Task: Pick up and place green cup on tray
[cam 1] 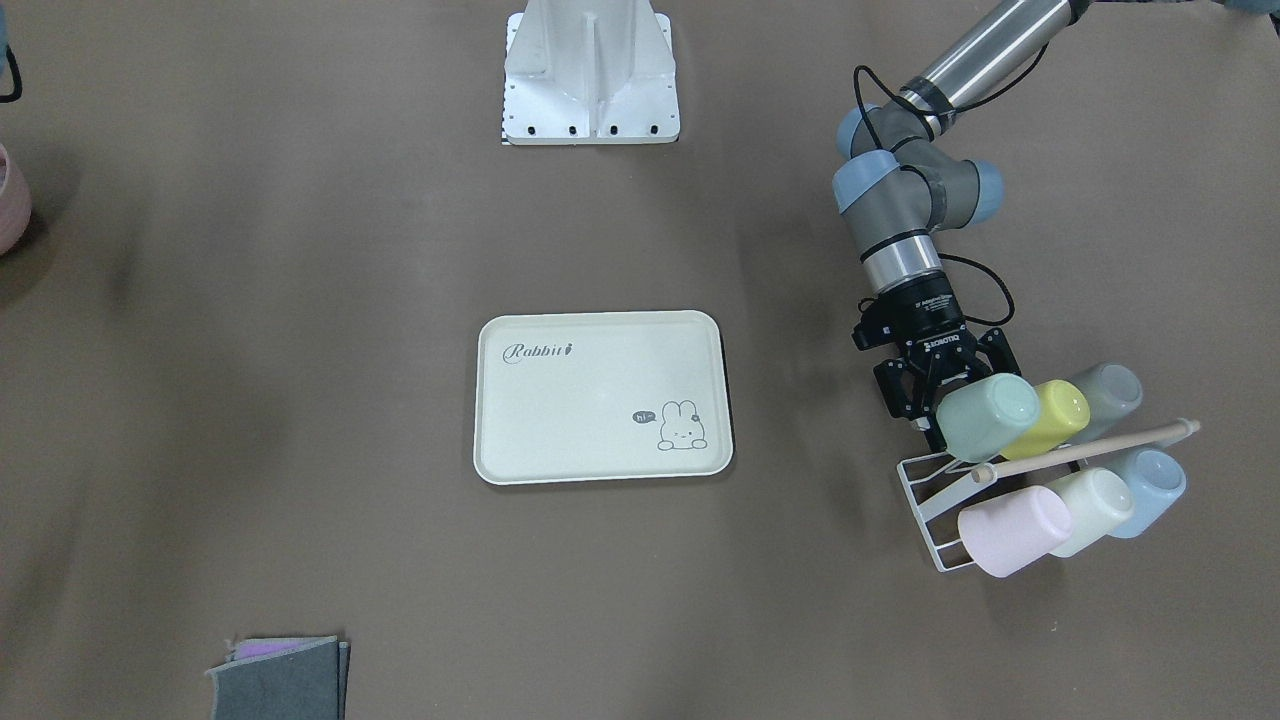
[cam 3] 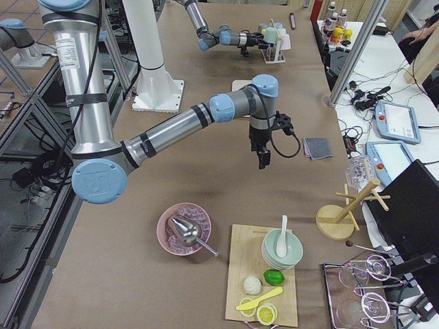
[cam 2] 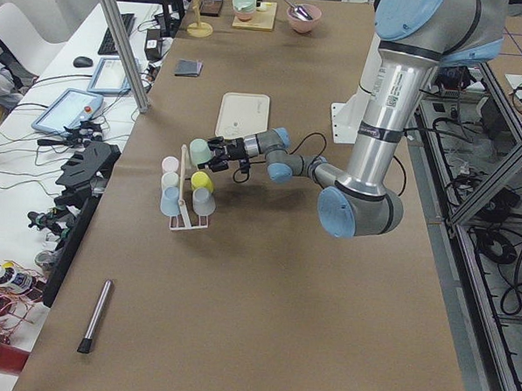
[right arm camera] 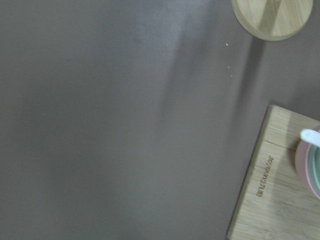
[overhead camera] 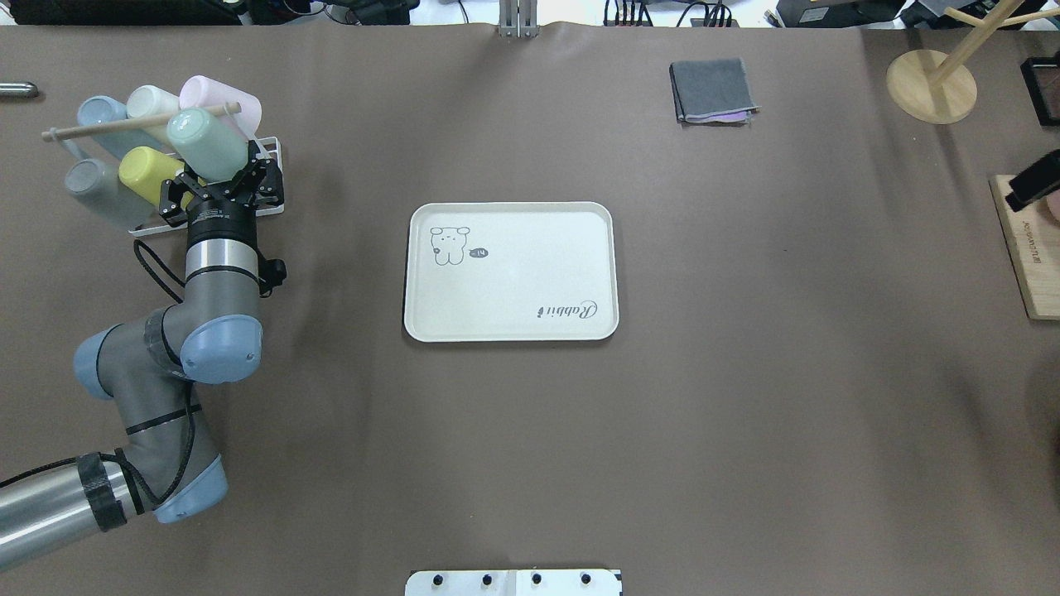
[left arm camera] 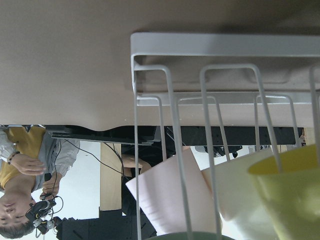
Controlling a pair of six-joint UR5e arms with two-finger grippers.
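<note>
The green cup [cam 1: 988,415] lies tilted on a peg of a white wire rack [cam 1: 925,500], at the near-tray end of its upper row; it also shows in the overhead view [overhead camera: 207,142]. My left gripper [cam 1: 950,400] is at the cup's mouth end, jaws spread wide on either side of it, open [overhead camera: 222,175]. The cream tray [cam 1: 580,420] with "Rabbit" script and a bunny lies flat mid-table, with nothing on it [overhead camera: 513,273]. My right gripper [cam 3: 263,159] hangs above the table far from the rack; it is open.
The rack also holds a yellow-green cup [cam 1: 1060,415], a grey cup [cam 1: 1110,392], and pink [cam 1: 1010,530], cream [cam 1: 1095,505] and blue [cam 1: 1150,485] cups under a wooden rod [cam 1: 1090,450]. A folded grey cloth [overhead camera: 712,89], a wooden stand [overhead camera: 932,83] and a cutting board [overhead camera: 1027,248] lie far right.
</note>
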